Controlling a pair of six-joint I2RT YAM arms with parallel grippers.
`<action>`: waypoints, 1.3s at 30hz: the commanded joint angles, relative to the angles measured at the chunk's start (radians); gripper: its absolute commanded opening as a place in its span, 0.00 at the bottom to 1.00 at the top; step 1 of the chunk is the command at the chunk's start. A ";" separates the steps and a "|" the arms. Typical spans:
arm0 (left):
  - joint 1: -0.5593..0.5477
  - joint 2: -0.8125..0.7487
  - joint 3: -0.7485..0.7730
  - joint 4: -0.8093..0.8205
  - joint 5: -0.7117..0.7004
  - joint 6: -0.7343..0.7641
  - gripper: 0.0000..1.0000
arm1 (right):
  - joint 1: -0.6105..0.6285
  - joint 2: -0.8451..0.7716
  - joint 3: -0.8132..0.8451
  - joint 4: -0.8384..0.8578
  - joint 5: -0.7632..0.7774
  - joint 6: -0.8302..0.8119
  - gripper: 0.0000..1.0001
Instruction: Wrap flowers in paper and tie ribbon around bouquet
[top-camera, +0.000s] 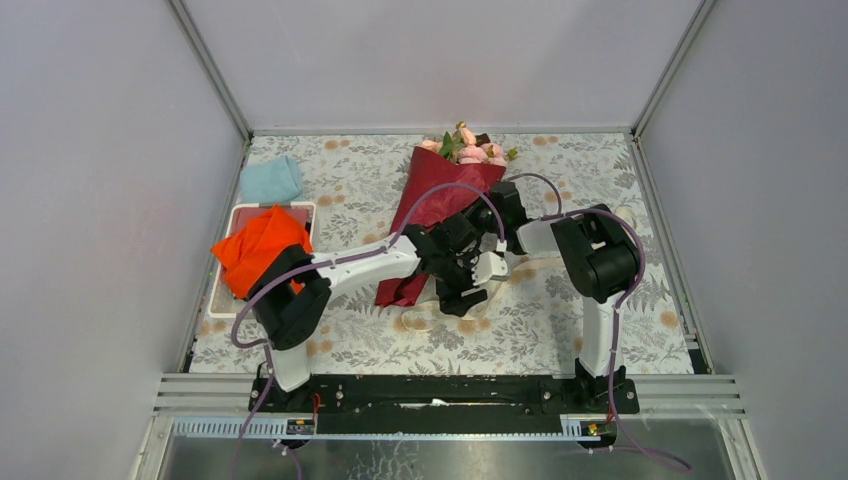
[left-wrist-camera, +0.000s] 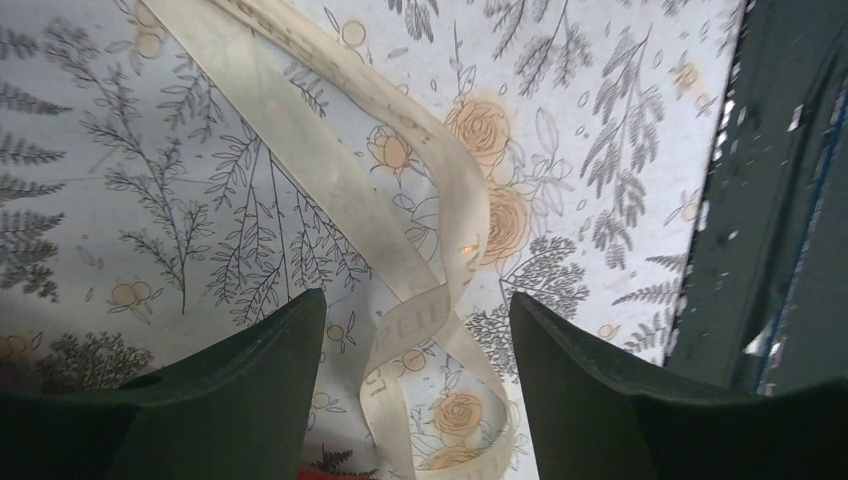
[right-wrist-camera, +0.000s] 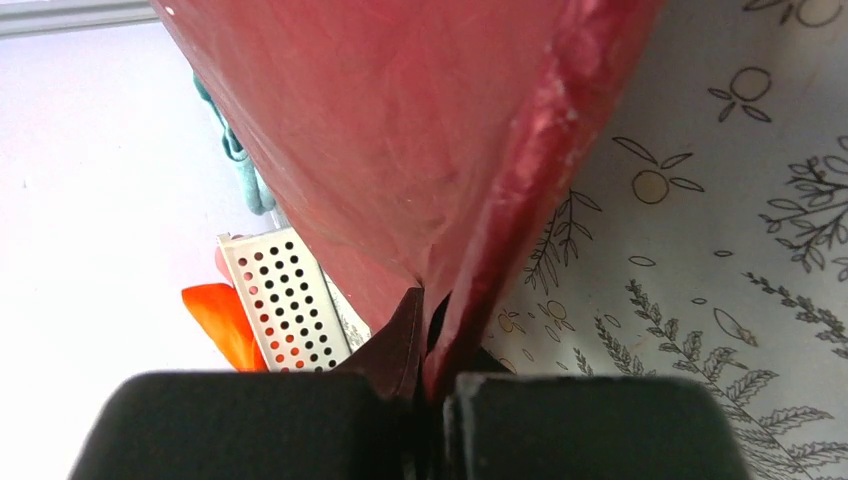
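1. Top: bouquet (top-camera: 430, 185) lies far centre, narrow end pointing near.
2. Left wrist: left gripper (left-wrist-camera: 415, 310) jaws apart, holding nothing. Floppy ribbon (left-wrist-camera: 330, 190) lies loose on the table between them; probably best pinched flat.
3. Right wrist: right gripper (right-wrist-camera: 420, 385) clamped on a fold of thin, tearable-looking paper (right-wrist-camera: 400, 150).

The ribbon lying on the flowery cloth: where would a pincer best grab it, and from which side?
Probably at the twisted loop of the ribbon, where it curls up off the tablecloth instead of lying flat. Come straight down from above, as the open left pincer is placed, one finger on each side of the band.
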 joint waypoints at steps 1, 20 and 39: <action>0.009 0.033 -0.018 -0.023 0.029 0.105 0.75 | -0.012 -0.012 0.048 -0.021 -0.017 -0.072 0.00; 0.005 0.011 -0.121 -0.002 -0.014 0.101 0.00 | -0.037 -0.046 0.130 -0.136 -0.023 -0.182 0.00; 0.183 -0.107 -0.359 -0.260 -0.156 0.288 0.00 | -0.152 -0.104 0.258 -0.352 -0.173 -0.330 0.00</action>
